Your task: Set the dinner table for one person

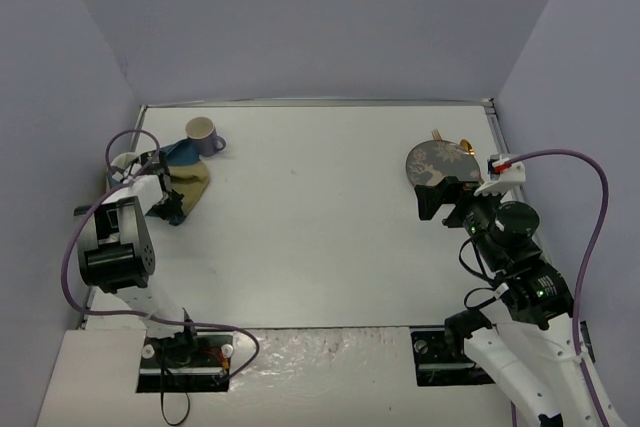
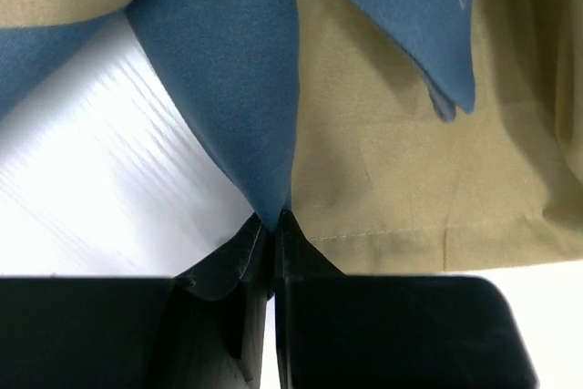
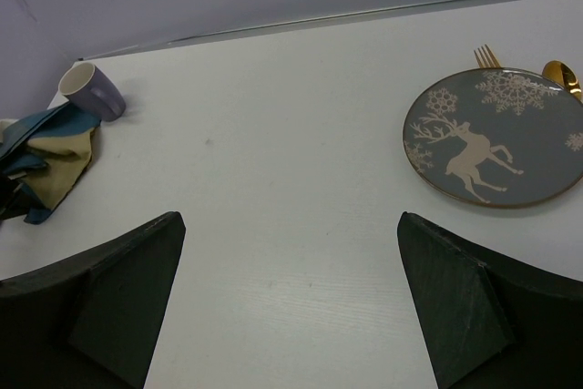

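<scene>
Here: item 1, desk (image 1: 330,237), a flat white top w/ thin metal rim, enclosed by lilac walls (image 1: 300,17), arm bases at its near edge. Item 2, cloth (image 1: 192,179), blue-and-tan, bunched up at the desk's far-left corner. The top view gives it only as a crumpled heap. The left wrist view shows tan panel w/ stitched hem, blue folds over it, and bare white desk beneath on the left. Item 3, left gripper (image 2: 273,220), jaws pressed together, pinching a pointed blue fold of the cloth. The pinch itself is legible in the left wrist view only; from above the arm covers most of it. Item 4, mug (image 1: 202,133), lilac, at the cloth's far end; touching or just beside, can't tell. Item 5, plate (image 3: 496,134), grey w/ pale deer and snowflakes, on the far-right part of the desk, well apart from cloth and mug. The pattern reads clearly in the right wrist view, only faintly from above. Items 6–7, gold fork (image 3: 486,55) and gold spoon (image 3: 560,75), poking out past the plate's far rim; the top view gives mere gold tips. Item 8, right gripper (image 3: 291,261), jaws spread wide, nothing between them, above bare desk just near-side of the plate.
</scene>
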Action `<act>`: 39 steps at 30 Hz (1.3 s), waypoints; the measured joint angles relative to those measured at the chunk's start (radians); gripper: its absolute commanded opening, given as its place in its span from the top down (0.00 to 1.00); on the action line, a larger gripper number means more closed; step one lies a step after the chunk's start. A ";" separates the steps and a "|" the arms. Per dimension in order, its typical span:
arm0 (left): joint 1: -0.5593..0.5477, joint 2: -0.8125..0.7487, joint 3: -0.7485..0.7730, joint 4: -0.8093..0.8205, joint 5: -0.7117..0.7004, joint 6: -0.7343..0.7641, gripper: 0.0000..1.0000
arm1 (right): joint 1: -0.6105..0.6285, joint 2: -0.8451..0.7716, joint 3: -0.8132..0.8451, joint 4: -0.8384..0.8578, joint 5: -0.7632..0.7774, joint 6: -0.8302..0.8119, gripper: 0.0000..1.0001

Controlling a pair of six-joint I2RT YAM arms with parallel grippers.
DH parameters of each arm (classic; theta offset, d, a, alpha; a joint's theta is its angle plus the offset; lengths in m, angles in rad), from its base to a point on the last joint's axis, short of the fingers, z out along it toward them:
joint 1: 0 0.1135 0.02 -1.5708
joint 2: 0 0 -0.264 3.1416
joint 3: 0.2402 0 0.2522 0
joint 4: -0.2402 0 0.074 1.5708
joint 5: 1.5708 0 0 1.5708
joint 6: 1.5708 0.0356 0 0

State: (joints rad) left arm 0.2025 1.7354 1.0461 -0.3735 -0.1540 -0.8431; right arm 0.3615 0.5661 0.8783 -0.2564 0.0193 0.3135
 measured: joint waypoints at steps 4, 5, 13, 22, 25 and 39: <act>-0.110 -0.089 -0.090 -0.024 0.042 -0.032 1.00 | 0.000 0.011 0.000 -0.002 -0.001 0.005 0.00; -0.162 -0.118 -0.106 -0.041 0.055 -0.045 1.00 | 0.000 0.018 0.000 -0.002 -0.001 0.007 0.00; -0.583 -0.414 -0.126 -0.141 0.088 -0.193 1.00 | 0.000 0.085 0.000 -0.002 -0.024 0.022 0.00; -0.911 -0.266 0.188 -0.158 -0.050 -0.224 0.89 | 0.000 0.190 -0.004 0.024 -0.088 0.049 0.00; -0.986 -0.153 0.236 -0.086 -0.050 -0.214 0.64 | 0.000 0.234 -0.029 0.049 -0.107 0.062 0.00; -1.040 -0.193 0.211 -0.097 -0.044 -0.131 0.04 | 0.003 0.360 -0.186 0.158 -0.106 0.177 0.00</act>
State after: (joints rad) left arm -0.8377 1.5427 1.2573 -0.4704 -0.1982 -0.9737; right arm 0.3642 0.9265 0.6923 -0.0986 -0.0863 0.4908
